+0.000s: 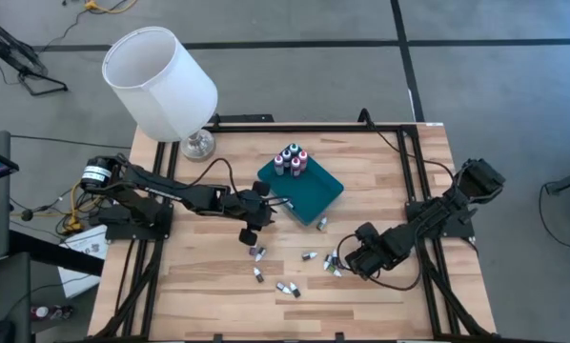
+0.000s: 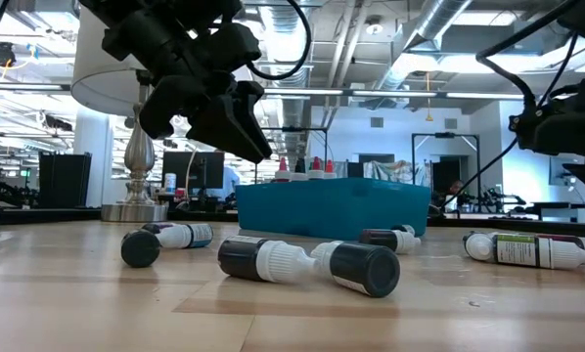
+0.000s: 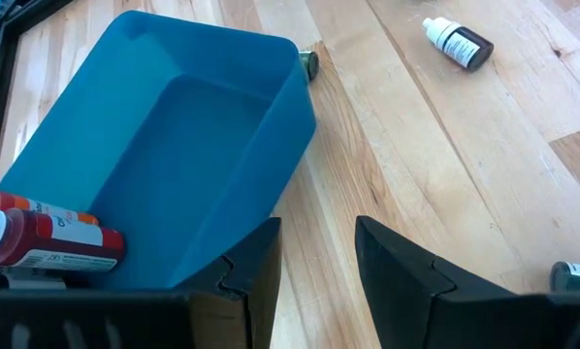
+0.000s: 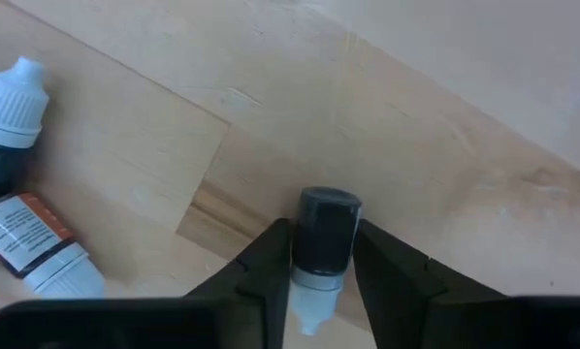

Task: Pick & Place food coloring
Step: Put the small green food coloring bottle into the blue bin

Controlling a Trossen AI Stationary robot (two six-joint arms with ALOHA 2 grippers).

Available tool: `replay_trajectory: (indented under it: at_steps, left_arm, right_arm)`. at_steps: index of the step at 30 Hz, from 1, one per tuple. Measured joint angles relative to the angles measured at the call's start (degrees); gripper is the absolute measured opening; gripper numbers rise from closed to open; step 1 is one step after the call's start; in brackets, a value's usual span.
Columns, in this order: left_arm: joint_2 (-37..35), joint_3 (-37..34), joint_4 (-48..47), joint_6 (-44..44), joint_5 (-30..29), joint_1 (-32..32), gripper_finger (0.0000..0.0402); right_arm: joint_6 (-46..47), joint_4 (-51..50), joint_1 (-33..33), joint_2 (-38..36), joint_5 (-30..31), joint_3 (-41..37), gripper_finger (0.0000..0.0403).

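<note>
Several tiny food coloring bottles stand upright in the far corner (image 1: pixel 291 160) of a teal tray (image 1: pixel 309 195). Others lie loose on the wood table (image 1: pixel 309 255), (image 1: pixel 287 287), (image 2: pixel 273 260). My left gripper (image 1: pixel 271 202) is open and empty well above the table, beside the tray's near-left wall (image 3: pixel 261 184). My right gripper (image 1: pixel 345 259) is low over the table at the near right, shut on a dark bottle (image 4: pixel 324 233). Two more bottles (image 4: pixel 18 223) lie beside it. My right gripper pinches the dark body (image 4: pixel 325 254) of one bottle between its two fingers. The bottle lies along the fingers, its flat dark base (image 4: pixel 329 204) pointing away from the wrist and its whitish cap (image 4: pixel 314 296) back between the fingers. Whether it is clear of the table I cannot tell.
A white-shaded lamp (image 1: pixel 161 81) stands on its silver base (image 1: pixel 197 145) at the table's far left corner. A black frame (image 1: pixel 409 191) runs along the table's edges. Bare wood lies between the tray and the table's right side.
</note>
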Motion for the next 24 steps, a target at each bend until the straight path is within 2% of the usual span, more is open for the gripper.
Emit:
replay_trajectory:
  at_steps: [7, 16, 24]
  left_arm:
    - [0.0, 0.0, 0.06, 0.04, 0.0, 0.0, 0.0128]
    - [0.0, 0.0, 0.63, 0.55, -0.46, -0.01, 0.0128]
    - [-1.35, 0.04, 1.12, -1.39, -0.48, -0.59, 0.0128]
  right_arm:
    - [-4.17, 0.33, -0.02, 0.0, 0.16, -0.07, 0.008]
    - [-12.35, 0.48, 0.0, 0.28, 1.82, 0.76, 0.0078]
    - [-23.87, -1.31, -0.29, 0.3, 10.03, 6.44, 0.0078]
